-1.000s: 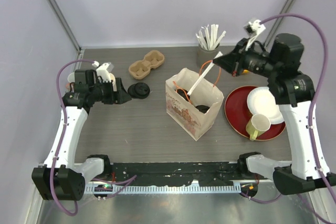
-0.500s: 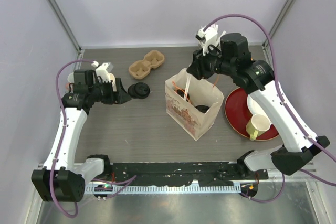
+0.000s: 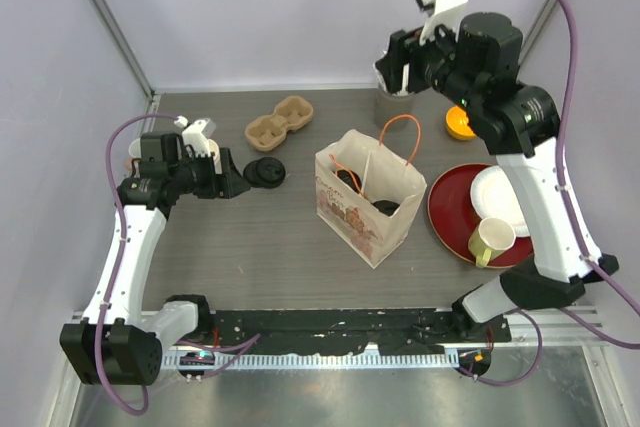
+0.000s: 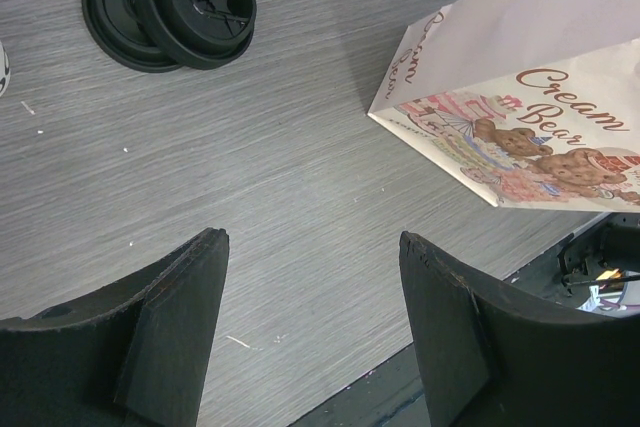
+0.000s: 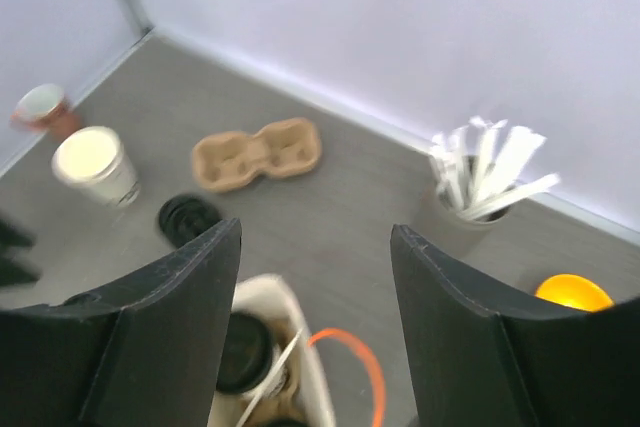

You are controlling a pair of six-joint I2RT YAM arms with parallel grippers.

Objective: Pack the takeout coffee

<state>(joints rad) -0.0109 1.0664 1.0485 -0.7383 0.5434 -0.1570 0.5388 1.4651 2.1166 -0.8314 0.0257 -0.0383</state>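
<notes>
The takeout coffee (image 5: 243, 352), a cup under a black lid, stands inside the printed paper bag (image 3: 362, 215) with orange handles; from above only its dark lid (image 3: 347, 179) shows. A white wrapped straw (image 5: 272, 379) leans in the bag beside it. My right gripper (image 3: 397, 59) is raised high over the back of the table, behind the bag, open and empty (image 5: 315, 230). My left gripper (image 3: 238, 187) hovers low at the left, open with nothing between its fingers (image 4: 312, 239), near two loose black lids (image 4: 170, 7).
A brown cardboard cup carrier (image 3: 280, 124) lies at the back. A holder of wrapped straws (image 5: 480, 187) and an orange object (image 3: 458, 123) stand back right. A red plate (image 3: 447, 219) carries white dishes and a yellow-green mug (image 3: 491, 239). A cream cup stack (image 5: 95, 162) and a pinkish mug (image 5: 42, 107) are far left.
My right gripper brought a white straw over the bag, opened and let it go inside, then rose back toward the rear. The left arm stayed still.
</notes>
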